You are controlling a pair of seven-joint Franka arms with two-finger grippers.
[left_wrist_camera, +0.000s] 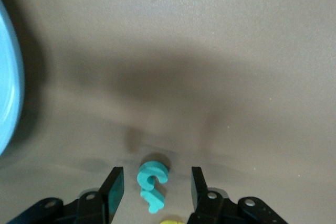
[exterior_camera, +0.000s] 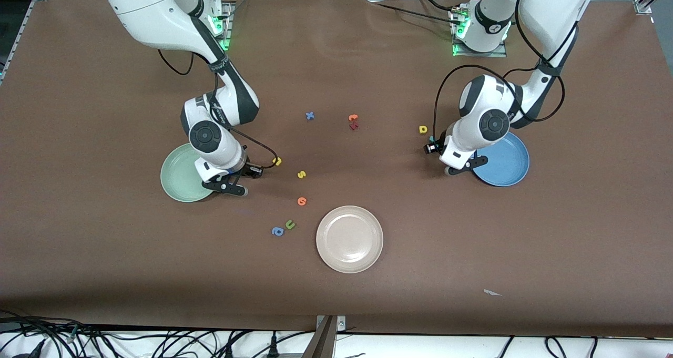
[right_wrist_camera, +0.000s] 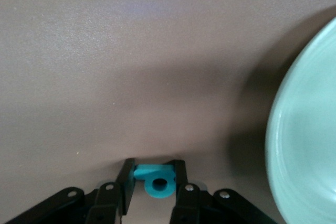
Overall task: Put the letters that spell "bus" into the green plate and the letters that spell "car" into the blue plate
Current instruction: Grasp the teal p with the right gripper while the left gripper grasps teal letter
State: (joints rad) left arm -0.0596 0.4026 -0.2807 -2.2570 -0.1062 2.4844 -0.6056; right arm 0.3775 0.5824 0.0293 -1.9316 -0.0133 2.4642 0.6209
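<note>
We see the right gripper (right_wrist_camera: 153, 179) low at the table just beside the green plate (exterior_camera: 179, 176), on the plate's side toward the middle of the table. Its fingers (right_wrist_camera: 126, 178) press against both sides of the teal "b" (right_wrist_camera: 156, 179), clamped on it, the letter at the tabletop.

The left gripper (left_wrist_camera: 155, 187) sits low beside the blue plate (exterior_camera: 507, 161). Its fingers (left_wrist_camera: 114, 186) stand apart with a gap on each side of the teal "c" (left_wrist_camera: 151, 173), which lies on the table between them, untouched. The teal "r" (left_wrist_camera: 153, 200) lies touching the "c", deeper between the fingers, and a yellow blocky letter (exterior_camera: 423, 130) lies on the table near this gripper, toward the robots' bases.

The yellow "u" (exterior_camera: 277, 161) and the yellow "s" (exterior_camera: 301, 174) lie on the table between the green plate and the table's middle, the "s" nearer the front camera. Both coloured plates hold no letters. The cream-white plate (exterior_camera: 349, 238) lies nearest the front camera.
</note>
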